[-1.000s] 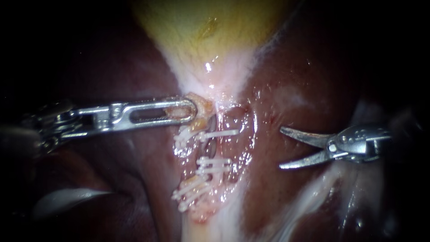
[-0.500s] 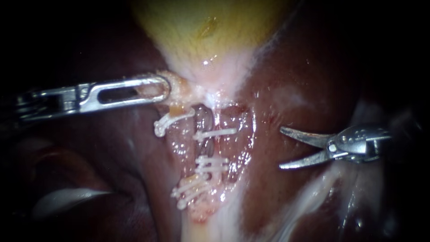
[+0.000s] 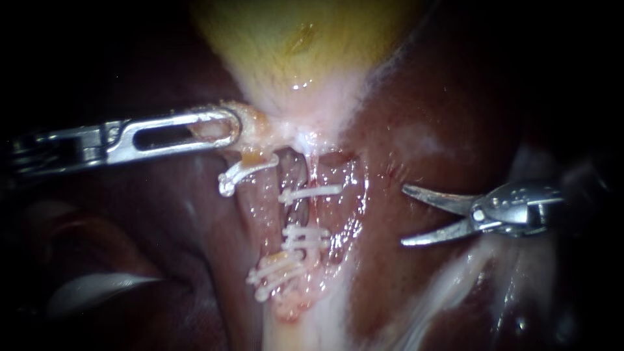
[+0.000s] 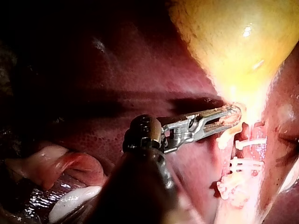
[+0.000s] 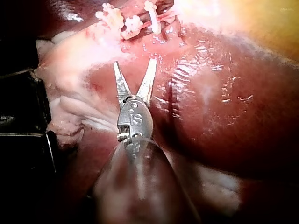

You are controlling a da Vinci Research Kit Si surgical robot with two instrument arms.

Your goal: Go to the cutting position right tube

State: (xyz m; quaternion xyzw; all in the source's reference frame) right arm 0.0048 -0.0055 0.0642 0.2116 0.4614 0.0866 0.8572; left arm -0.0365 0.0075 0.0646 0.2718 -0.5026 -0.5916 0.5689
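My left instrument [image 3: 229, 127] comes in from the left, its slotted jaws shut on pale tissue at the neck of the yellow gallbladder [image 3: 292, 45]. A white clip [image 3: 244, 170] on a tube stump hangs just under those jaws. The right tube [image 3: 300, 211] runs down the middle, with one clip [image 3: 311, 192] above and two clips [image 3: 305, 235] below a dark bare stretch. My right instrument [image 3: 403, 216] has curved blades standing open, well to the right of this tube and apart from it. In the right wrist view the blades [image 5: 135, 63] point toward the clips [image 5: 152, 16].
Dark red liver [image 3: 442, 130] lies on both sides of the tubes. More white clips [image 3: 276, 273] sit low on the left stump. Pale fatty strands [image 3: 455, 286] run under my right instrument. In the left wrist view a pink fold [image 4: 70, 168] lies beside the shaft.
My left instrument has pulled the gripped tissue up and to the left, lifting the upper left clip away from the right tube. My right instrument has edged slightly left, blades still open.
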